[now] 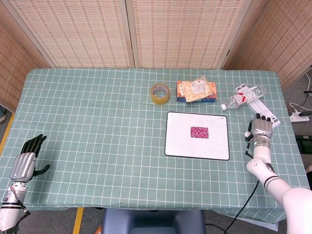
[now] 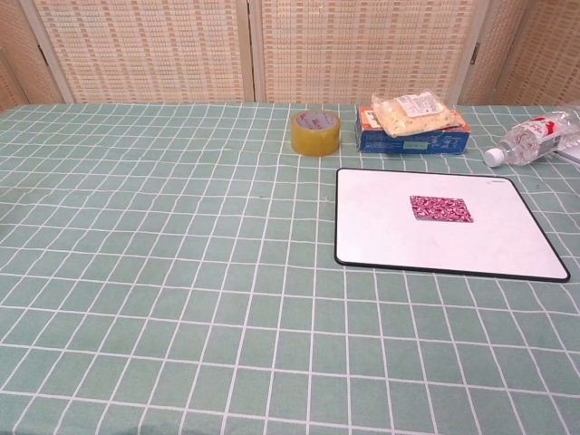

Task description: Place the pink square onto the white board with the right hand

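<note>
Table with green checked cloth (image 1: 97,122). The pink square (image 1: 199,131) lies flat near the middle of the white board (image 1: 180,144), clear of its black edge. The right hand (image 1: 260,129) rests on the cloth just right of the board, fingers partly curled, holding nothing. The left hand (image 1: 27,161) sits at the near left corner, well apart from the board, fingers spread and empty. Behind the board: a roll of yellow tape (image 1: 160,93), a snack packet on a blue box (image 1: 196,90), and a plastic bottle (image 1: 243,99) lying on its side.
</note>
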`<state>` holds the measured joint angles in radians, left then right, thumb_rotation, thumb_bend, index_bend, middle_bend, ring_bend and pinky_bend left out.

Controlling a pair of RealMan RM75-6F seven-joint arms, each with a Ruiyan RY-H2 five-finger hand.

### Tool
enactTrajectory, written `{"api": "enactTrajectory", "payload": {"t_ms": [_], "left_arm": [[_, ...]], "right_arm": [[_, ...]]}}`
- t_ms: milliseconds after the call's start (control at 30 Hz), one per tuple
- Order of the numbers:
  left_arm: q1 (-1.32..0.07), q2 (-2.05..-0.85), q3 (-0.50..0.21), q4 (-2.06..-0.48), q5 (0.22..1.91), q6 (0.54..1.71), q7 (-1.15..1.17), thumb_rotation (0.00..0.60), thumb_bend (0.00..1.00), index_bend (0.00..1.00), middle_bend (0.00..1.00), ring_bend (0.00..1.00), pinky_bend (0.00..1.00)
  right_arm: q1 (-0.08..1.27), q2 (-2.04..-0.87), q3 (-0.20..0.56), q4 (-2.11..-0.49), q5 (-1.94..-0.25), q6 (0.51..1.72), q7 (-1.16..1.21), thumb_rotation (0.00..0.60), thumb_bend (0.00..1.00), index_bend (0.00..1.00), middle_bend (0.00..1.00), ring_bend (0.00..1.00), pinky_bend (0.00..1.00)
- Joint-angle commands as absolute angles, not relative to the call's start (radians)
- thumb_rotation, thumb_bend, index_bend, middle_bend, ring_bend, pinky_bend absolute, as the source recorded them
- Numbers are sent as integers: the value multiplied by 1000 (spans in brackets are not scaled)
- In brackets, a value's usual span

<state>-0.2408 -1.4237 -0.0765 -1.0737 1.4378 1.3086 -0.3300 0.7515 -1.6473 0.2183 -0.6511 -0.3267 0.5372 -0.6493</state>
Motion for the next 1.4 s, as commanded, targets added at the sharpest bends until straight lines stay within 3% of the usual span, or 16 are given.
{"api": "enactTrajectory", "payload": {"t_ms": [33,933,1400], "left_arm": [[-241,-1424,-76,-1073,1438,1308,-329,600,187,0,0,0,0],[-244,-1427,-73,-1067,1441,1304,-340,600,187,0,0,0,0],[-240,-1419,-71,-1072,1451,1319,-364,600,187,0,0,0,0]], "right_arm": [[753,-1649,219,-649,-322,533,-652,600,180,526,0,0,0],[758,-1645,231,-662,-328,541,-636,600,202,600,0,0,0],[787,-1509,261,-1054,-357,738,-645,600,208,604,0,0,0]]}}
